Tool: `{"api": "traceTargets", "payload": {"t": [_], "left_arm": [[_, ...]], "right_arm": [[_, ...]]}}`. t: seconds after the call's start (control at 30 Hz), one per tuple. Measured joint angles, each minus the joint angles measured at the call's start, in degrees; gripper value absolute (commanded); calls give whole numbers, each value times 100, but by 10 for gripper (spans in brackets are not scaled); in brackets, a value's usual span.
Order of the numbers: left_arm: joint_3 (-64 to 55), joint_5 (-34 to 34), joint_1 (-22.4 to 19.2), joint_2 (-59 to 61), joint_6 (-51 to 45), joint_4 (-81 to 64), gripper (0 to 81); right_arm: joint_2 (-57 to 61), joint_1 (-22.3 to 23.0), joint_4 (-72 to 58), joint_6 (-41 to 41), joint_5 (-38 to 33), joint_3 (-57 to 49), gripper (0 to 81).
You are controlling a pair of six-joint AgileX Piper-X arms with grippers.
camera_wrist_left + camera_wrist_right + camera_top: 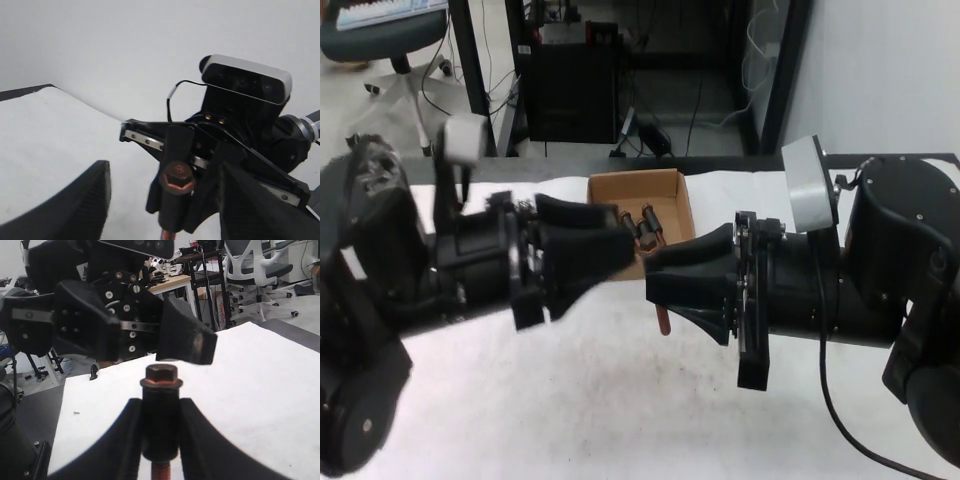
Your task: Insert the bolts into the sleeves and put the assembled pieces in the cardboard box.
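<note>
right gripper [160,407] clamps sleeve [160,432] with bolt [161,374] | left gripper [625,247] spread, facing it

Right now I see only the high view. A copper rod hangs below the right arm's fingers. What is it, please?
Observer: It is the shank of a bolt. The bolt stands in a black sleeve, with its flange on the sleeve's top.
Operator: What holds the sleeve?
Observer: The right fingers are shut on it, one at each side.
Operator: And the left fingers?
Observer: The left fingers are open and hold nothing.
</note>
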Motion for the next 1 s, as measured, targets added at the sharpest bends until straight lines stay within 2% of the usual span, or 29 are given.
{"api": "traceTargets", "payload": {"t": [0.1, 0.13, 0.17, 0.27, 0.33, 0.43, 0.53, 0.7, 0.8, 0.87, 1.0], "left_arm": [[0, 0, 330, 0, 0, 0, 202], [0, 0, 463, 0, 0, 0, 82], [0, 0, 562, 0, 0, 0, 8], [0, 0, 943, 0, 0, 0, 3], [0, 12, 1024, 0, 0, 0, 3], [0, 86, 1155, 0, 0, 0, 3], [67, 231, 1199, 0, 0, 0, 3], [434, 203, 1206, -74, 0, 0, 3], [639, 86, 1206, -228, 0, 25, 3], [918, -69, 1206, -535, 0, 34, 3], [1332, -251, 1206, -1557, -73, 41, 3]], "right_arm": [[0, 0, 0, 0, 5, 0, 8], [0, 0, 0, 0, 5, 0, 8], [0, 0, 0, 0, 34, 0, 8], [0, 0, 0, 0, 184, 0, 8], [0, 0, 0, 0, 353, 0, 8], [0, 0, 126, -15, 954, -48, 8], [15, -17, 857, -371, 1602, -349, 8], [292, -79, 2192, -991, 2180, -1214, 8], [820, -187, 3072, -1331, 2797, -1988, 8], [1234, -303, 3539, -1460, 3249, -2480, 8], [2180, -504, 4095, -1499, 3635, -3485, 8]]}}
